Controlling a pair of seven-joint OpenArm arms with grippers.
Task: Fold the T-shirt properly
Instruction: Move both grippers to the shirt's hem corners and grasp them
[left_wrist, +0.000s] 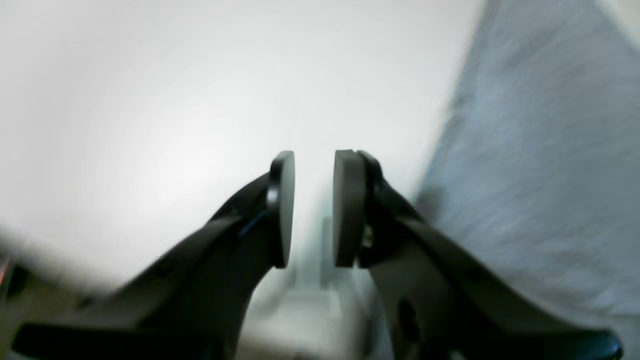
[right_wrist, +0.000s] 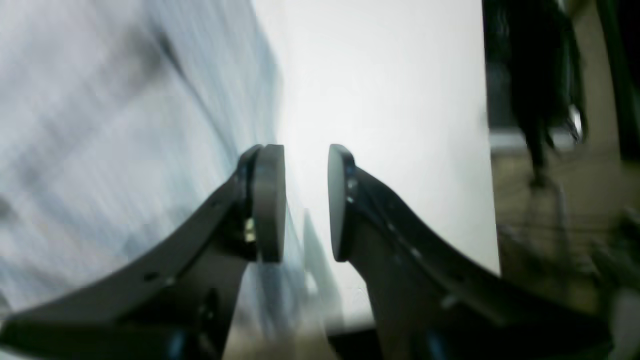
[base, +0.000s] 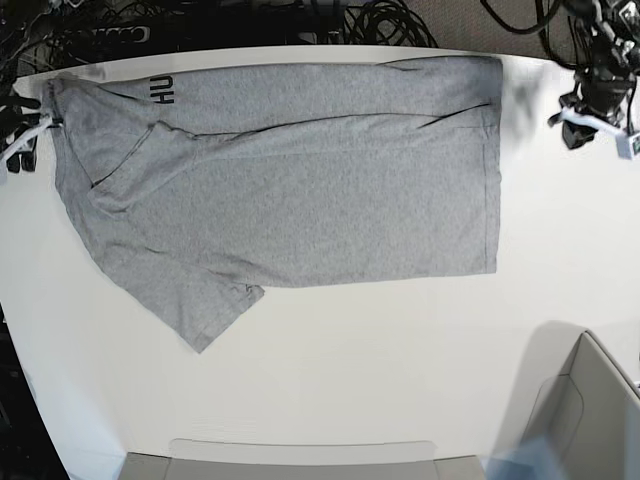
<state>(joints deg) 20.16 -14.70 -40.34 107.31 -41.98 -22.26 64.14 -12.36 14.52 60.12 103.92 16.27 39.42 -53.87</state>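
Observation:
The heather-grey T-shirt (base: 300, 200) lies spread across the white table (base: 400, 360), partly folded lengthwise, with black letters (base: 161, 90) showing at its back left and one sleeve (base: 200, 305) sticking out toward the front. My left gripper (left_wrist: 314, 210) is open and empty above bare table, with the T-shirt's edge (left_wrist: 540, 175) to its right; in the base view it (base: 578, 125) hangs off the shirt's back right corner. My right gripper (right_wrist: 305, 200) is open and empty beside the shirt (right_wrist: 100, 125); in the base view it (base: 25, 128) is at the shirt's back left corner.
Dark cables (base: 380, 20) lie behind the table's back edge. A grey box (base: 590, 420) stands at the front right corner and a flat tray rim (base: 300, 452) runs along the front edge. The table edge (right_wrist: 492, 200) and dark gear (right_wrist: 540, 75) show in the right wrist view.

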